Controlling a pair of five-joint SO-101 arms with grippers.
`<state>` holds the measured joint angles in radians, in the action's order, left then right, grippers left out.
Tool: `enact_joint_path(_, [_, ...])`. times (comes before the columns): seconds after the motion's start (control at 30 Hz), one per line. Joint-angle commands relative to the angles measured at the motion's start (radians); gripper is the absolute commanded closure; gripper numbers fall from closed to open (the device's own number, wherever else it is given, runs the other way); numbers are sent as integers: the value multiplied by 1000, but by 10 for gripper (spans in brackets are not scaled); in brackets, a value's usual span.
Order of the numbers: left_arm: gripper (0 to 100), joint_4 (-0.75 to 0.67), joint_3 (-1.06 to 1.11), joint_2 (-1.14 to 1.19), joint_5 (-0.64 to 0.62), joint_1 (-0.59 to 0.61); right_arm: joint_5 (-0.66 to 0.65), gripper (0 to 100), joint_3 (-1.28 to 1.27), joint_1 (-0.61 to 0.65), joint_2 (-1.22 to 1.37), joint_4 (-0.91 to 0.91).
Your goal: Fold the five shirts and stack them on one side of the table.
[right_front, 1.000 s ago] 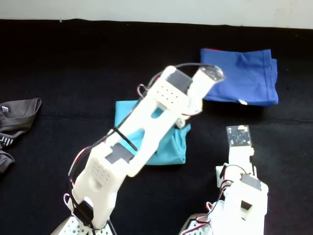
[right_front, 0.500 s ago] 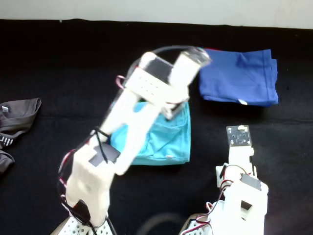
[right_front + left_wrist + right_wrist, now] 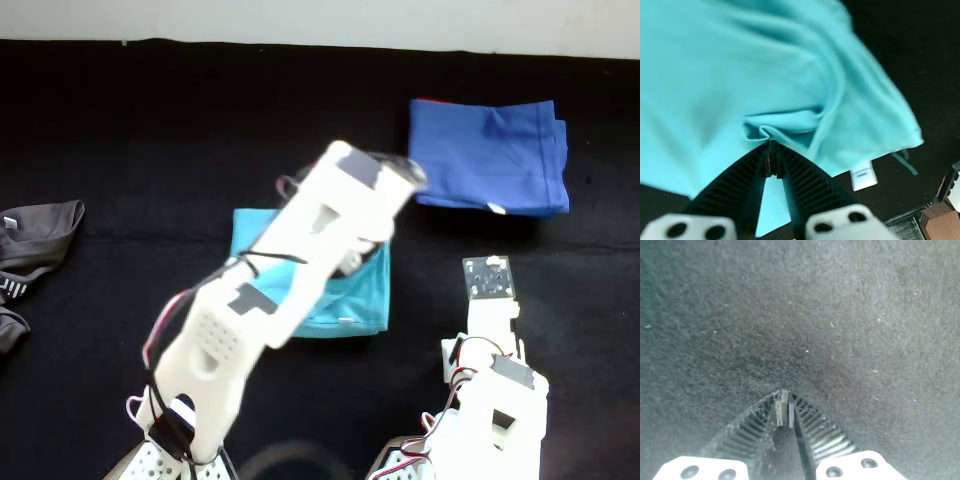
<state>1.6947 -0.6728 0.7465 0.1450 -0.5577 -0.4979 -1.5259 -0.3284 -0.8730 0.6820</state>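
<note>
Turquoise folded cloth shirt (image 3: 355, 300) lies on the black felt-covered bench (image 3: 150, 120), a ridge pinched tight in the left claw (image 3: 771, 152); the right claw (image 3: 785, 407) sits closed on nothing.

Matt cloth teal shirt (image 3: 740, 75) — ribbed plastic jaws — fuzzy felt table cover (image 3: 790, 315)

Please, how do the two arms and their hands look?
The left arm and right arm are white plastic shells with dark patches and thin red and black cables. The left hand and right hand have black ribbed fingers on white bases with round holes.
</note>
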Motion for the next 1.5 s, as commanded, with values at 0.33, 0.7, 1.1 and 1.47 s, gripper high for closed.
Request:
enact_joint_path(0.33, [991, 68, 41, -344, -6, -134, -2, 993, -24, -15, -1, -27])
enact_joint_path(0.7, [991, -89, 189, -206, -8, -10, -2, 993, -24, -15, -1, -27])
enact_joint_path(1.1, [991, -21, 193, -182, -9, -182, -2, 993, -24, -15, -1, -27])
enact_joint_path(1.47, [991, -28, 196, -194, -9, -179, 107, 993, -2, -97, -4, -8])
